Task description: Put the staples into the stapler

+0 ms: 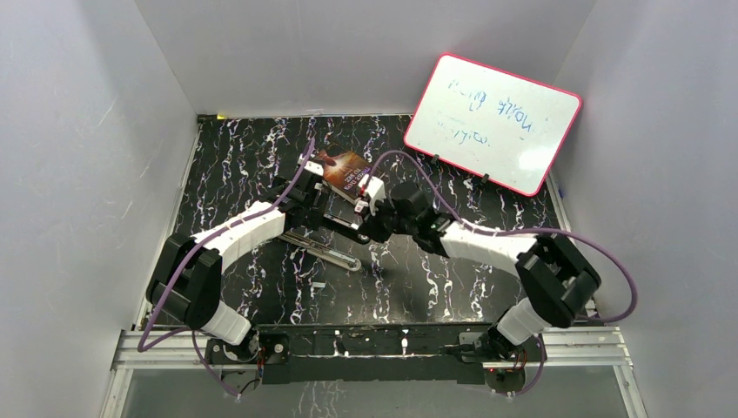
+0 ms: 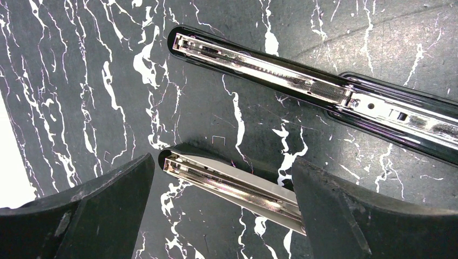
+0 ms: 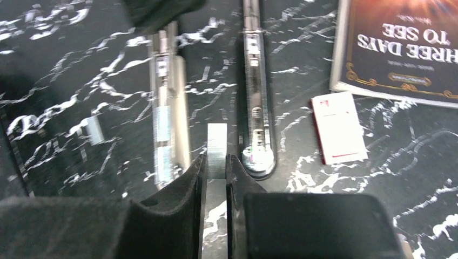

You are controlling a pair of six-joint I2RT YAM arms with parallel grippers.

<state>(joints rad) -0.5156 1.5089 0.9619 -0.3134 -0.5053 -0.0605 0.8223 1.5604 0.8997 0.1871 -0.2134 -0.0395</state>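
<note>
Two staplers, a black one and a silver one, lie swung open on the black marbled table, side by side. The black stapler with the silver channel point(image 2: 259, 65) lies further off, and the silver stapler point(image 2: 227, 183) sits between my left gripper's point(image 2: 221, 172) wide-open fingers point(image 2: 97, 210), untouched on the left side. In the right wrist view the silver stapler point(image 3: 168, 108) is left and the black one point(image 3: 255, 108) right. My right gripper point(image 3: 216, 162) is shut on a short strip of staples point(image 3: 217, 145), held just above the gap between the two staplers. From the top, both grippers meet over the staplers point(image 1: 335, 254).
The small white-and-red staple box point(image 3: 337, 127) lies right of the staplers, beside a dark book point(image 3: 402, 43). A red-framed whiteboard point(image 1: 492, 122) leans at the back right. A loose bit of staple strip point(image 3: 94, 131) and single staples point(image 2: 219, 140) lie on the table.
</note>
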